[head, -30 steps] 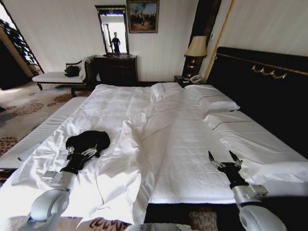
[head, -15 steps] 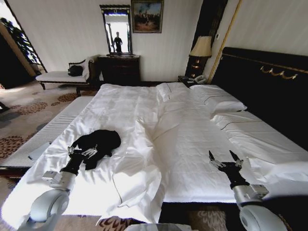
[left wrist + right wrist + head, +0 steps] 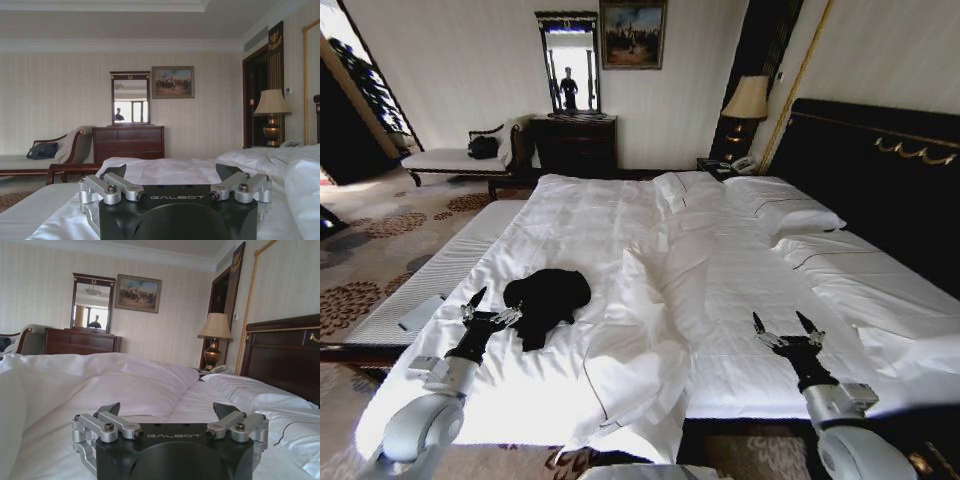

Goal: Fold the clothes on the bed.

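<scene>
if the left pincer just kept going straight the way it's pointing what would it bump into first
Most likely the dresser or the wall beyond the far end of the bed.

On the bed [image 3: 740, 300], toward its near left part: the clothes [image 3: 546, 300], bunched in a heap. Just right of the heap, a raised ridge of duvet [image 3: 650, 340] running down to the foot edge. Near left of the heap, almost at its edge: the left gripper [image 3: 485, 312], fingers spread. Well apart, over the near right part of the bed: the right gripper [image 3: 784, 330], fingers likewise spread. Along the right side: pillows [image 3: 790, 215], with the headboard [image 3: 880, 190] behind. Beyond the far end: a dresser [image 3: 573, 145] against the wall, a bench [image 3: 455, 160] to its left, a lamp [image 3: 748, 105] to its right
</scene>
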